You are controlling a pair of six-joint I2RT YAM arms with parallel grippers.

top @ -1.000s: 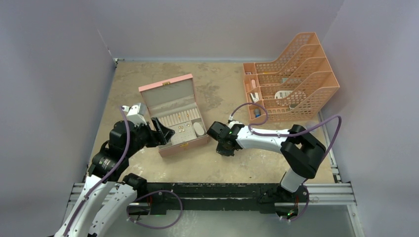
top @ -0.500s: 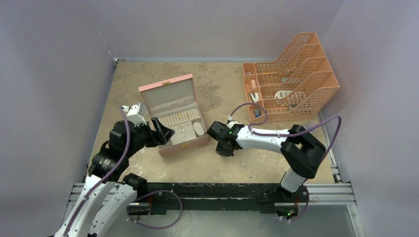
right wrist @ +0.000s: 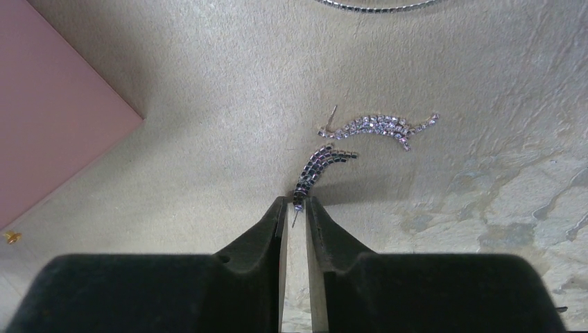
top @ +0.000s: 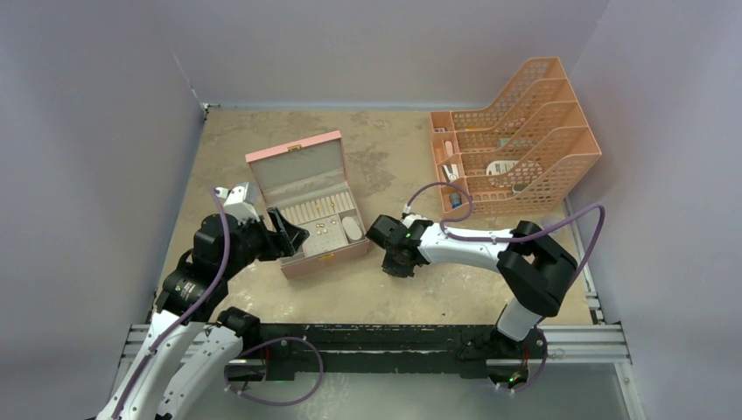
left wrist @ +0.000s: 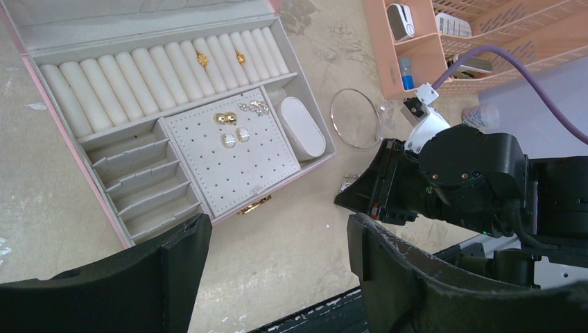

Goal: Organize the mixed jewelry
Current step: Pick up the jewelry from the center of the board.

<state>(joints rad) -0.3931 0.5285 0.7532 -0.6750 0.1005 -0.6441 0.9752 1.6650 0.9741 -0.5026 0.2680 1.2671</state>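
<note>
Right tool (right wrist: 294, 208): parted by a narrow slit only, tips low on the desk (right wrist: 208, 83), bracketing the pin end of a silvery chain-like earring (right wrist: 322, 166). Cannot tell whether either pad presses the pin; looks loose in the gap rather than pinched. Trails from the tips toward 1 o'clock, flat on the desk. Farther toward 1 o'clock, apart from it: a second earring (right wrist: 378, 126) of the same kind. At 12 o'clock, at the frame's edge: an arc of the wire hoop (right wrist: 374, 7). At 9 o'clock: a corner of the pink box (right wrist: 48, 104), and at 8 o'clock its gold clasp. Step in hand, by judgement: picking the chain-like earring off the desk, at 3 o'clock of the box, for stowing. Next calls for closing squarely on the thin pin, lifting without dragging the strands, then carrying toward 9 o'clock to the box's perforated pad (left wrist: 232, 163), beside the gold studs (left wrist: 223, 118) lying there. Likely to slip, so slim a pin. Left tool (left wrist: 277, 225): spread wide, holding nothing, hanging over the desk by the box's near edge.
</note>
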